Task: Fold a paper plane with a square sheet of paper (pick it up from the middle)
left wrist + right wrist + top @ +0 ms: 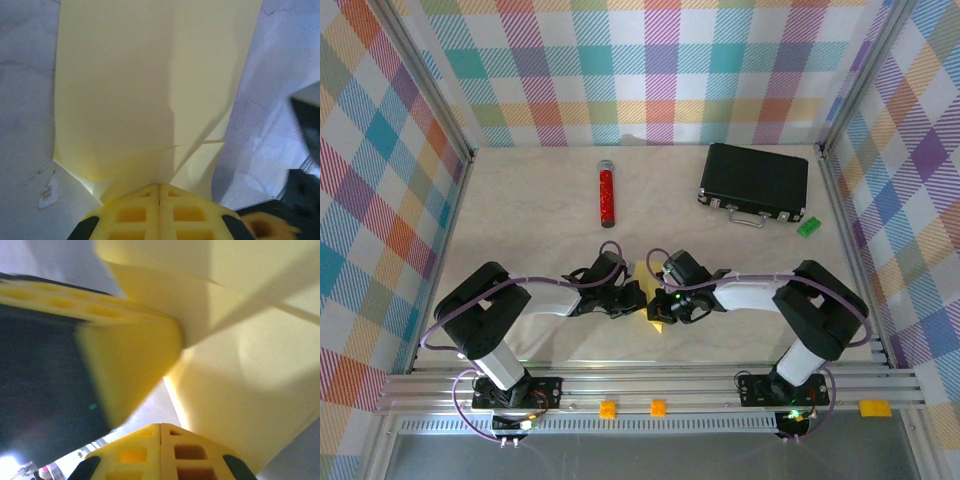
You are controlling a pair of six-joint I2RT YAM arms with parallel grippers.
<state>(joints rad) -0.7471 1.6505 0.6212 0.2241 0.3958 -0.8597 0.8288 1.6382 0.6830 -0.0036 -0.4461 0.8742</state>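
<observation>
The square sheet of paper (655,323) is bright yellow and lies folded in layers at the near middle of the table, mostly hidden under both grippers. In the left wrist view the paper (150,75) stretches away as a long panel with overlapping flaps. My left gripper (160,186) is shut, its tips pinching the paper's near edge. It meets my right gripper (663,303) over the sheet from the left (635,298). The right gripper (160,426) is shut too, over bare table beside the paper's (250,365) edge, close to a left finger (125,360).
A red cylinder (607,195) lies at the back centre. At the back right a black case (754,180) lies flat, with a small green block (809,227) beside it. Plaid walls and aluminium rails enclose the table (520,220).
</observation>
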